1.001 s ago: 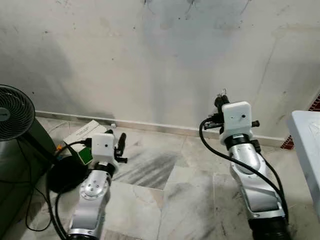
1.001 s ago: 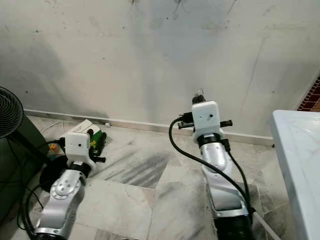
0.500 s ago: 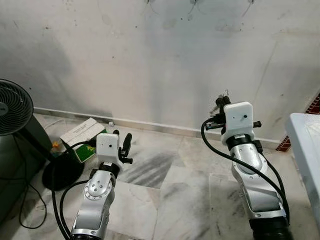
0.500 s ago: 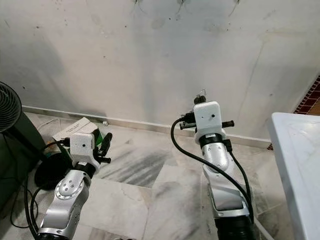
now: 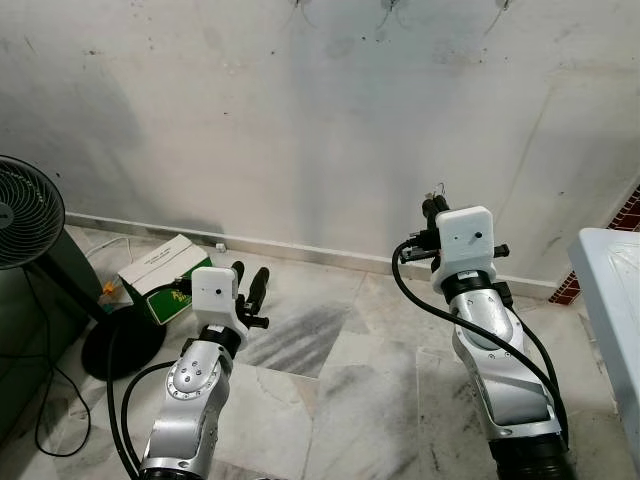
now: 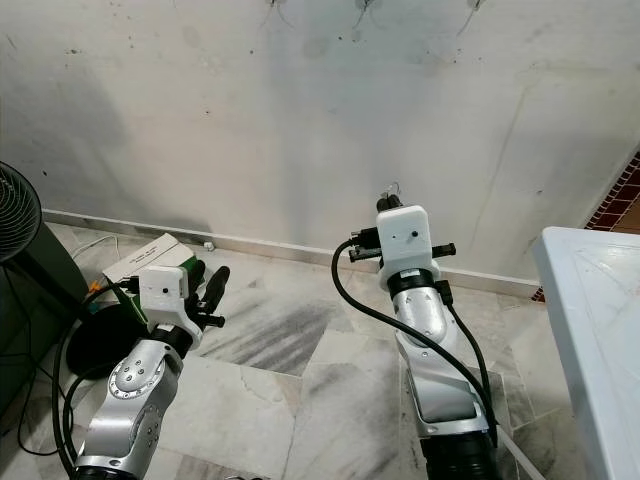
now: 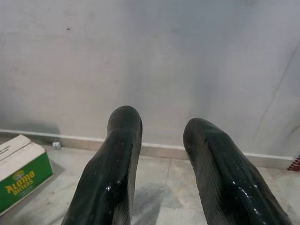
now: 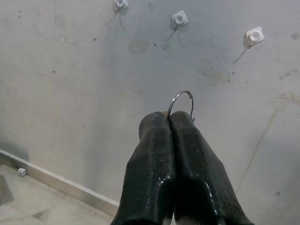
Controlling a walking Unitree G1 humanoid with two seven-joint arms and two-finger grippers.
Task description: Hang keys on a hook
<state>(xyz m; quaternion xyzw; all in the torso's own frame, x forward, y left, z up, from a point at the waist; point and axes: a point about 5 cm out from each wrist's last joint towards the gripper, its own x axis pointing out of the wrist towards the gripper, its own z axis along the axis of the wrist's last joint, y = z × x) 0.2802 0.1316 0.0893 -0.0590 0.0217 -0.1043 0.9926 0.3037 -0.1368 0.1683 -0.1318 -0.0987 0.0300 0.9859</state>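
The right tool point(image 8: 171, 123) was raised in front of a stained white wall point(image 5: 250, 130), its two black fingers point(image 8: 152, 164) pressed together on a thin metal key ring point(image 8: 180, 101) that stuck out just past their tips. Whether keys hung from the ring could not be told. Above and ahead of that tool, three small white hooks point(image 8: 179, 18) sat in a row on the wall, well apart from the ring. The left tool point(image 5: 250, 283) was held well above the marble floor point(image 5: 340, 390), its fingers point(image 7: 117, 159) apart with nothing between them. Beyond and to the outer side of the left tool lay a green and white box point(image 5: 165, 280) by the wall's base, with a black standing fan point(image 5: 30, 225) farther out. Off the right tool's outer side stood a white surface point(image 6: 600, 320).
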